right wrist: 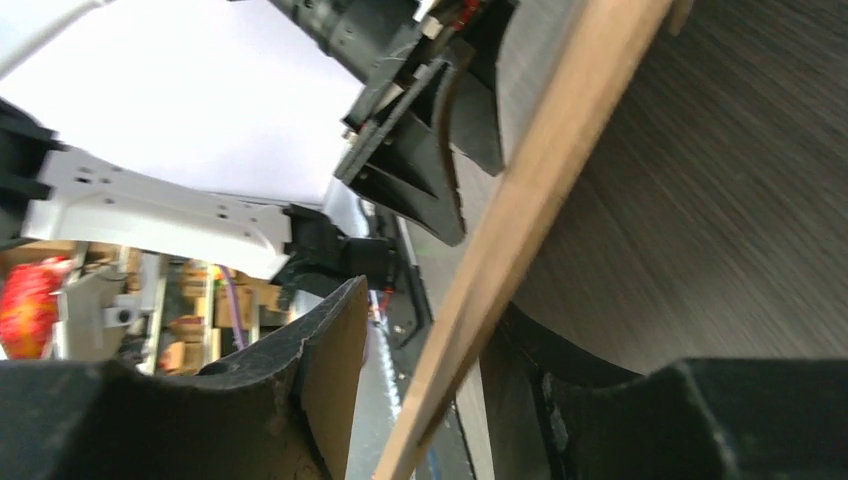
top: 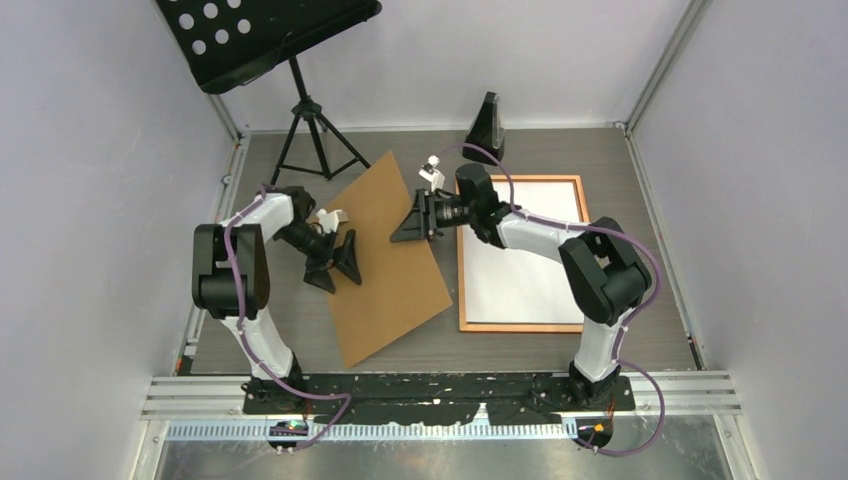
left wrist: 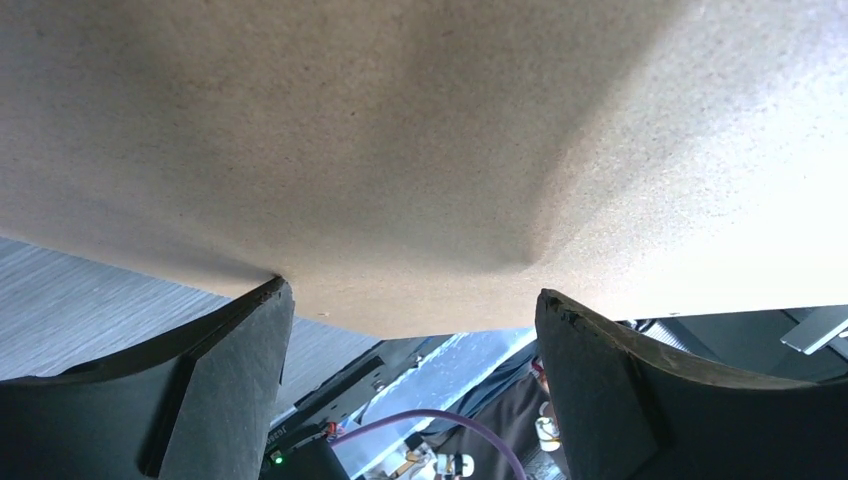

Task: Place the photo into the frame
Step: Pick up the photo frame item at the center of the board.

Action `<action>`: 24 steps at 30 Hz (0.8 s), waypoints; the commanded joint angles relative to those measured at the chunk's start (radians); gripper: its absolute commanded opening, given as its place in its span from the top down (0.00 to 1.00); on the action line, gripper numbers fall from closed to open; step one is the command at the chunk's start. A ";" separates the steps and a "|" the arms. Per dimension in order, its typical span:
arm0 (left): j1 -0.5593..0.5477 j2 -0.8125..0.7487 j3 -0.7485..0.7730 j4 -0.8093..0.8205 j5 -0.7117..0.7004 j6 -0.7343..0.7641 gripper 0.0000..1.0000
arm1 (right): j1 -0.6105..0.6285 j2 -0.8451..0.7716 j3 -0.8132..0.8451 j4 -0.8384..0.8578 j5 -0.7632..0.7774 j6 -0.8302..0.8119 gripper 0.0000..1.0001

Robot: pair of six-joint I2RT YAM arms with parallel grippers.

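The copper-orange frame (top: 520, 327) lies flat on the right of the table. A white sheet (top: 525, 275) fills it; no printed picture shows, so I cannot tell if it is the photo. A plain brown backing board (top: 390, 260) is tilted in the middle, its right edge raised off the table. My left gripper (top: 335, 262) is open at the board's left edge, and in the left wrist view the board (left wrist: 420, 150) spans above both fingertips. My right gripper (top: 415, 222) is closing at the board's right edge. In the right wrist view the board's thin edge (right wrist: 520, 210) runs between the spread fingers, not pinched.
A black music stand (top: 270, 40) on a tripod (top: 315, 140) stands at the back left. A black wedge-shaped object (top: 487, 128) stands at the back centre. Grey walls close in the table on three sides.
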 commanded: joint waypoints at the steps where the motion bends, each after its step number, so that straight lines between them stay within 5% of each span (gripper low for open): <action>1: -0.020 -0.029 0.006 0.079 0.052 -0.005 0.11 | 0.018 -0.095 0.100 -0.375 0.082 -0.284 0.52; 6: -0.030 -0.030 0.008 0.080 0.054 -0.004 0.11 | 0.019 -0.091 0.145 -0.539 0.170 -0.371 0.59; 18: -0.038 -0.053 0.010 0.077 0.043 0.000 0.10 | 0.005 -0.095 0.176 -0.625 0.253 -0.412 0.92; 24: -0.039 -0.106 0.053 0.049 0.022 0.016 0.06 | -0.022 -0.133 0.217 -0.694 0.294 -0.445 0.94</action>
